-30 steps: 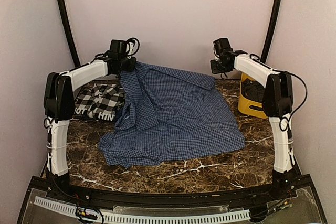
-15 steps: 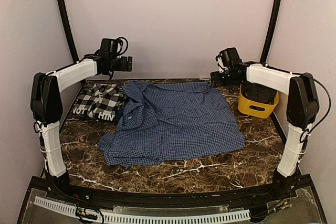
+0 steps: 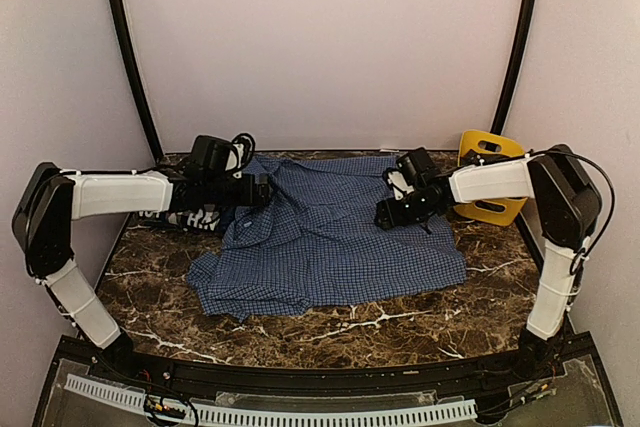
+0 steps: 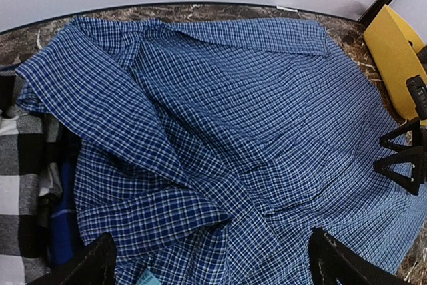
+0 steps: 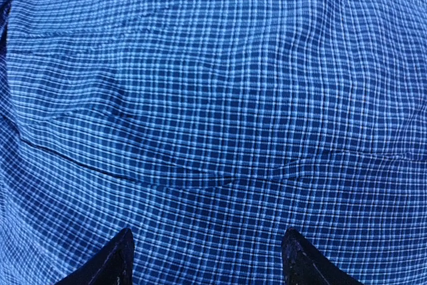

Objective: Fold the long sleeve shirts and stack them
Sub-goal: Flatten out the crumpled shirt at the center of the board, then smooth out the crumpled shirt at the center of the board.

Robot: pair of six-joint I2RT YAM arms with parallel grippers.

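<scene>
Under both open jaws, the blue shirt (image 3: 330,247) now lies released and flat. Left gripper (image 4: 213,258) and right gripper (image 5: 207,255) can start folding.

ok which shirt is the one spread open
The blue checked shirt, lying opened out across the middle of the table; the black-and-white plaid shirt sits compact at its left edge.

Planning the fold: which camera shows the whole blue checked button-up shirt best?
Top external: the blue checked button-up shirt shows nearly whole. Left wrist crops part of it; right wrist shows only close-up fabric.
</scene>
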